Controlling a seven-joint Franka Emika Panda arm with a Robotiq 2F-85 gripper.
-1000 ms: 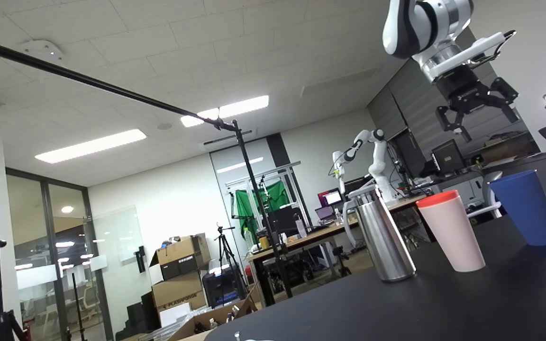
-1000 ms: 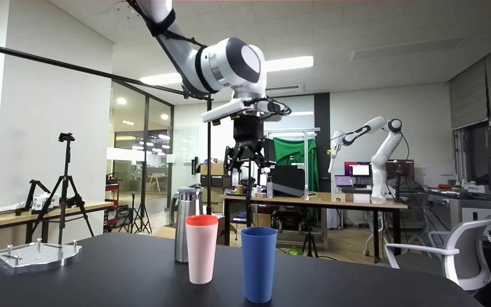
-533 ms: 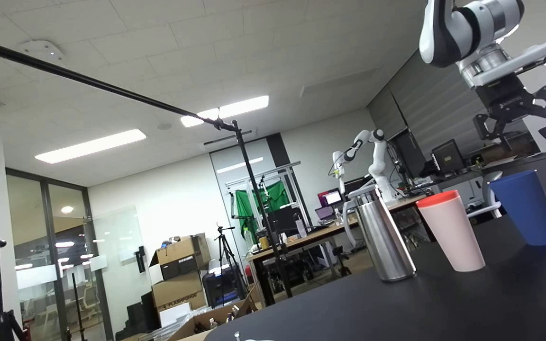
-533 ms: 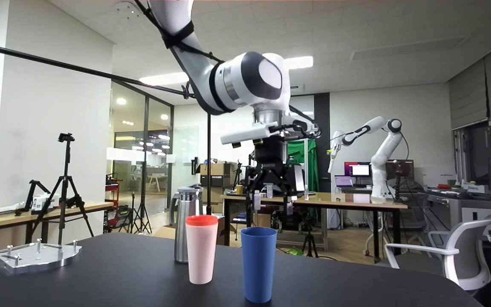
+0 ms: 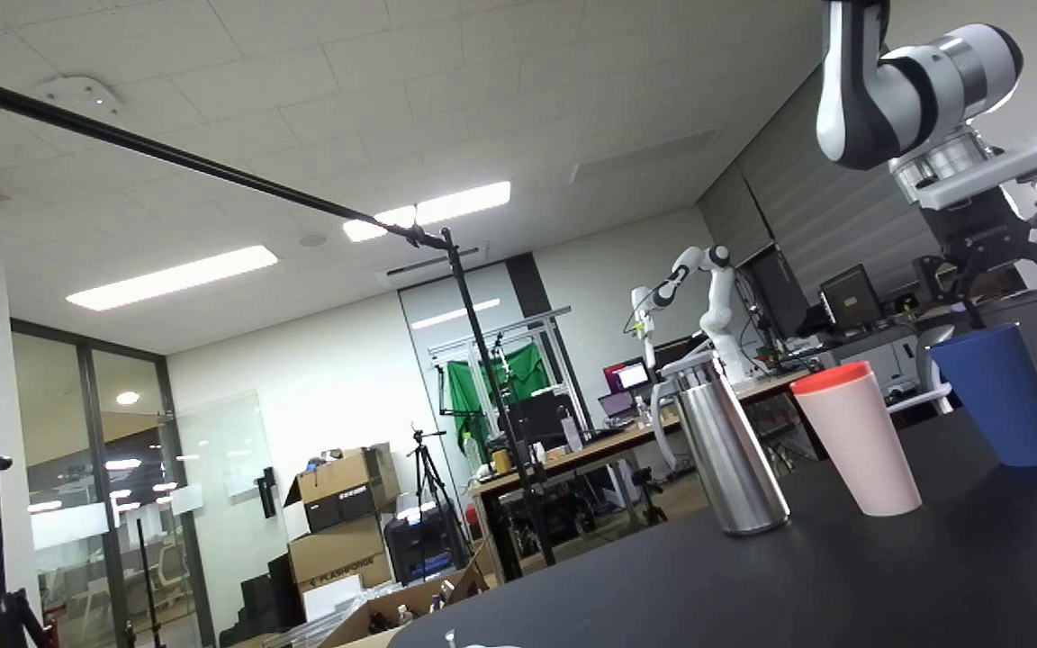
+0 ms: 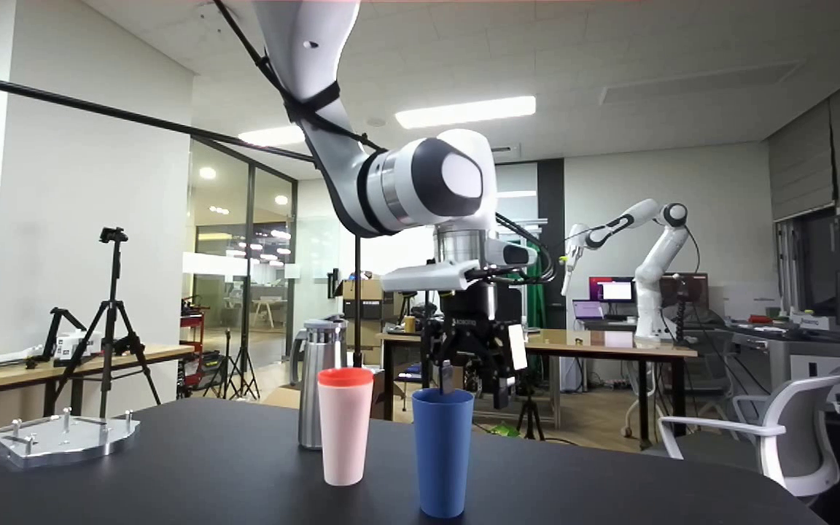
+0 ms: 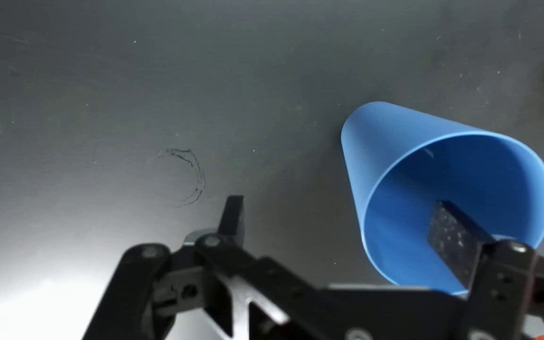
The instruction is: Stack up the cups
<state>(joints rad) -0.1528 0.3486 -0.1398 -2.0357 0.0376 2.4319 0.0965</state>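
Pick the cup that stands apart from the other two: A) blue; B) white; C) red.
A: in both exterior views a gap separates the blue cup from the white cup, while the red cup shows only as a rim at the white one's top.

Smooth plastic cups (image 6: pixel 443 456), metal flask (image 5: pixel 731 454)

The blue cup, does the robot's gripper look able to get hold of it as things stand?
Probably yes. The open gripper hangs by the rim of the upright blue cup, one finger over its mouth, the other finger outside, and nothing visible blocks a grip on its wall.
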